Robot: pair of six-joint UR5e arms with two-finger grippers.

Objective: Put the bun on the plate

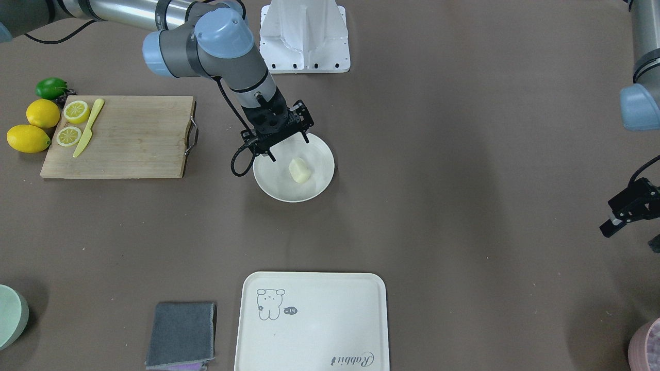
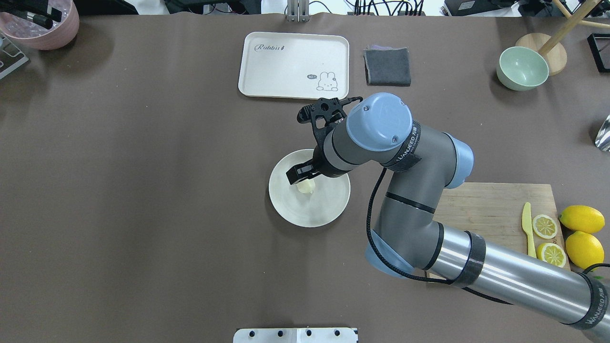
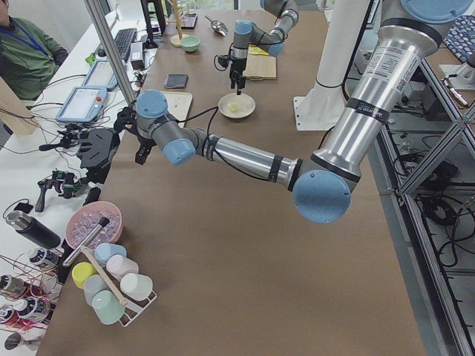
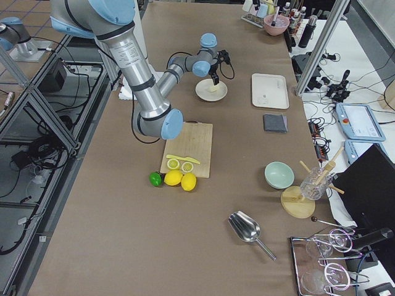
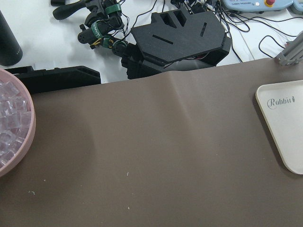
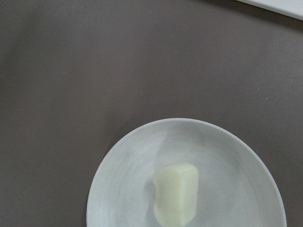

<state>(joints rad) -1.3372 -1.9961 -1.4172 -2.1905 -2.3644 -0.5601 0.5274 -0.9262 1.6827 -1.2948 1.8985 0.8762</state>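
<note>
Fruit: two whole lemons point(image 1: 36, 126), one lime point(image 1: 51, 87), two lemon halves point(image 1: 76, 111) and one yellow knife point(image 1: 88, 127), the halves and knife on the single cutting board point(image 1: 134, 139).
Right arm: bent at the elbow, wrist pointing down over the plate's robot-side rim.
Right gripper point(image 1: 287, 148): jaws spread wide, holding nothing.
Bun point(image 1: 299, 170): one, lying free near the middle of the one plate point(image 1: 322, 154).
Views: overhead, the gripper hides part of the bun; the right wrist camera shows it whole, nothing touching it.
Tray point(image 1: 319, 330): one, a grey cloth point(image 1: 181, 334) beside it.
Left arm: stretched high towards the operators' edge.
Left gripper point(image 1: 621, 211): wide open.
</note>
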